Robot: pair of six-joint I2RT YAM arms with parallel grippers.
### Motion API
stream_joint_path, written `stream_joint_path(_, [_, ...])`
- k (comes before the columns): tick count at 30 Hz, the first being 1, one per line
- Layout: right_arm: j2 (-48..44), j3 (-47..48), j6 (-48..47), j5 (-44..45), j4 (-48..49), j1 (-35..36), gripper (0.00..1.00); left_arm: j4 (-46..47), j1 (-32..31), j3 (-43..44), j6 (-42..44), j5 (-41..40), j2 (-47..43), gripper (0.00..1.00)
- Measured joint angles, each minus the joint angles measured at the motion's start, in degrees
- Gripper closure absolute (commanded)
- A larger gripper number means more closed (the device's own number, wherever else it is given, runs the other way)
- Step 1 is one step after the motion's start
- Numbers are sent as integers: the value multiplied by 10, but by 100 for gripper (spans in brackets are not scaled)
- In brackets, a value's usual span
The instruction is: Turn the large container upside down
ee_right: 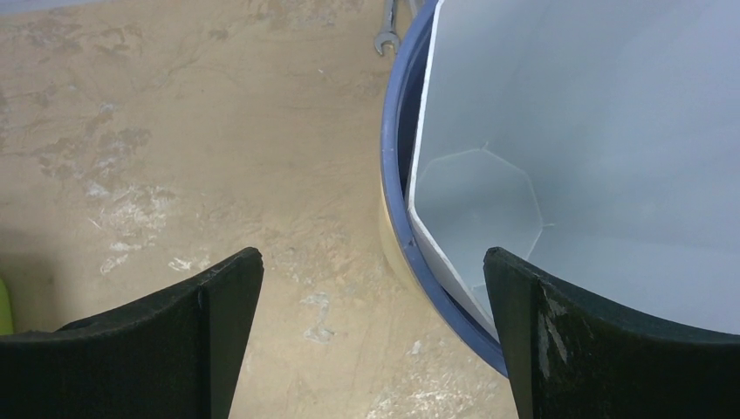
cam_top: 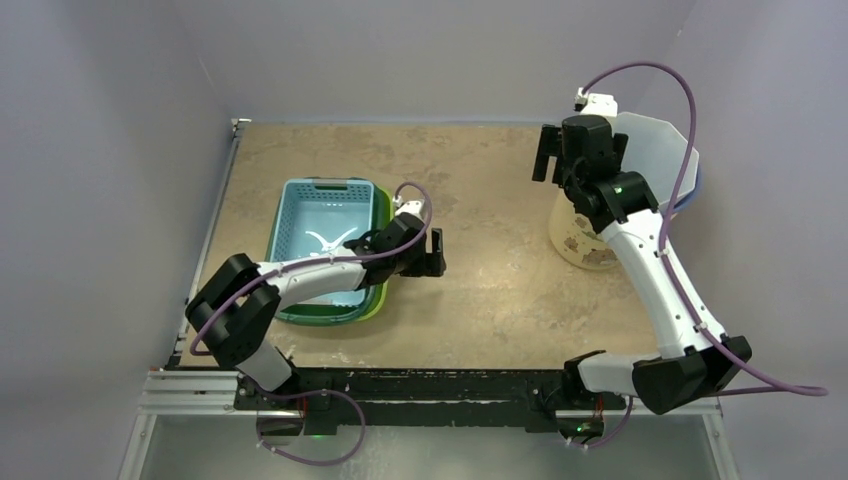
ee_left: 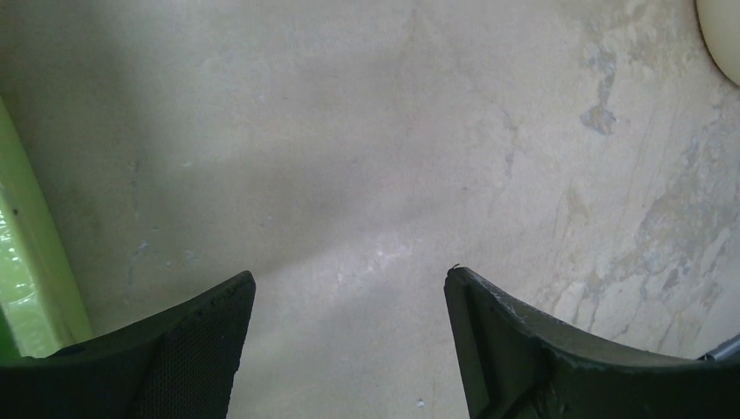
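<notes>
**Now the right tool lines up on the rim**

The right tool (ee_right: pixel 373 262) has its fingers spread wide with nothing between them, and it hangs over the near-left edge of the stack. Under its right finger sits the large container (ee_right: pixel 593 131), the white faceted tub. It stands upright, mouth up, at the far right of the counter (ee_right: pixel 174 131). It is nested in a blue bowl (ee_right: pixel 397 157), and the pair rests on a cream pot (cam_top: pixel 578 240). The tool's left finger is over bare counter, so both rims run through the gap.

My read is that the bite has to take the white wall alone. In the top view the white wall stands proud of the blue rim, so grip high, with one finger inside the tub and one on the outer face above the bowl. Catching both rims would probably bring the bowl up too. Lift straight and clear of the nest before rolling the wrist, because a tilt started too early could drag the cream pot over. The side wall looks close, so swing inward.

The left tool (ee_left: pixel 349 275) is also spread and empty, low over bare counter just beside the green basket (ee_left: pixel 26 262), which holds a blue basket (cam_top: pixel 320 215). It is well apart from the stack and best left out of this.
</notes>
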Motion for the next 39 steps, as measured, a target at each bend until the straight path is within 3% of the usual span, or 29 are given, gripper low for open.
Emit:
stream_joint_path(9, [17, -13, 12, 26, 35, -13, 9, -21, 84, -54, -12, -17, -4, 21])
stream_joint_path(14, [30, -16, 13, 35, 49, -30, 11, -35, 99, -68, -11, -22, -19, 21])
stream_joint_path(31, [64, -7, 3, -122, 71, -65, 97, -19, 99, -91, 4, 23, -95, 22])
stream_joint_path(39, [51, -7, -27, -255, 65, -47, 98, -50, 99, -75, 12, 10, -132, 22])
